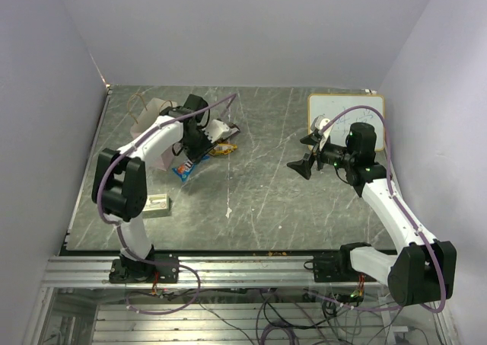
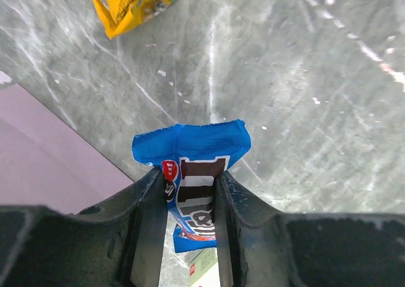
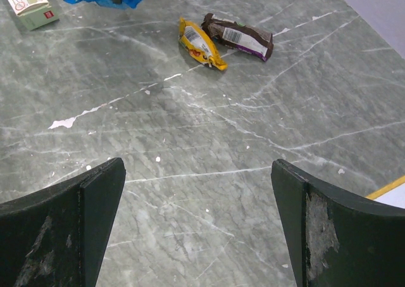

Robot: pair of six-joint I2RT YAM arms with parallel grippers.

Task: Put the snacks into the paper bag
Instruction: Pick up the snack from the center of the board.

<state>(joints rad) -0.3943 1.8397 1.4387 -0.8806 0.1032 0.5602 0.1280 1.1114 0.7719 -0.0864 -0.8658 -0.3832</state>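
Note:
My left gripper [image 2: 187,180] is shut on a blue snack packet [image 2: 193,149], gripping its middle low over the table. In the top view the gripper [image 1: 190,156] and the blue packet [image 1: 184,170] sit just right of the pale mauve paper bag [image 1: 151,116], whose side fills the left of the left wrist view [image 2: 38,154]. A yellow packet [image 1: 223,150] and a dark purple-brown bar [image 1: 226,132] lie beyond; both show in the right wrist view, yellow [image 3: 201,43] and dark [image 3: 239,37]. My right gripper [image 1: 303,166] is open and empty over bare table [image 3: 199,192].
A pale beige box with a red mark [image 1: 156,204] lies near the left arm, front left. A white framed whiteboard [image 1: 346,113] lies at the back right behind the right arm. The grey marble table [image 1: 259,208] ends at a metal rail in front.

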